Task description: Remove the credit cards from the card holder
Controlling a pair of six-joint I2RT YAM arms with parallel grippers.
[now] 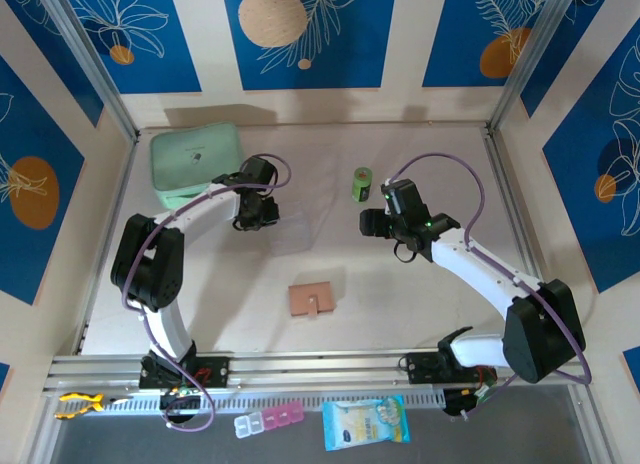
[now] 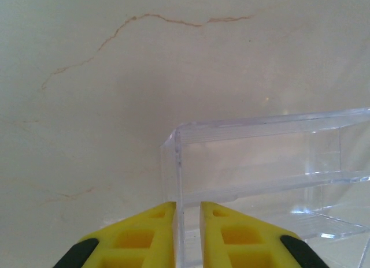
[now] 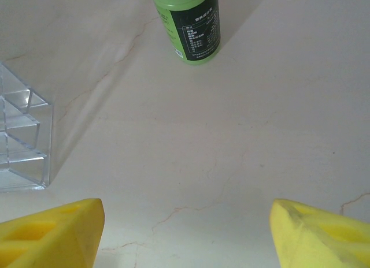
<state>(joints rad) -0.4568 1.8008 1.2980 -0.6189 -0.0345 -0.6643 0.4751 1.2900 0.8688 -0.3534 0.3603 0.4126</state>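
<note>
- Top external view: we see the card holder [image 1: 312, 300] lying folded shut on the counter [image 1: 420, 284] with its tab side up. It is nearer the arm bases than both end effectors, roughly between them and well apart from each.
- In the same view, the left end effector [image 1: 256, 212] sits at the left edge of a clear box [image 1: 292, 230]. The card holder lies back toward the bases and to its right.
- A mint-green case [image 1: 195, 162] lies beyond the left end effector, off to its left.
- Left wrist view: we find the left end effector [image 2: 188, 209] narrowed to a slit. Its yellow fingers [image 2: 144, 236] pinch a wall of the box [image 2: 266, 164] at a corner, one finger on each side of it.
- From above, the right end effector [image 1: 372, 222] hangs over bare counter to the right of the box. A green cylinder [image 1: 362, 184] stands just beyond it.
- Right wrist view: we see the right end effector [image 3: 185, 233] spread wide with nothing between its fingers [image 3: 52, 236].
- The cylinder [image 3: 188, 25] stands upright straight ahead of it, and a corner of the box [image 3: 23, 135] shows ahead to its left.
</note>
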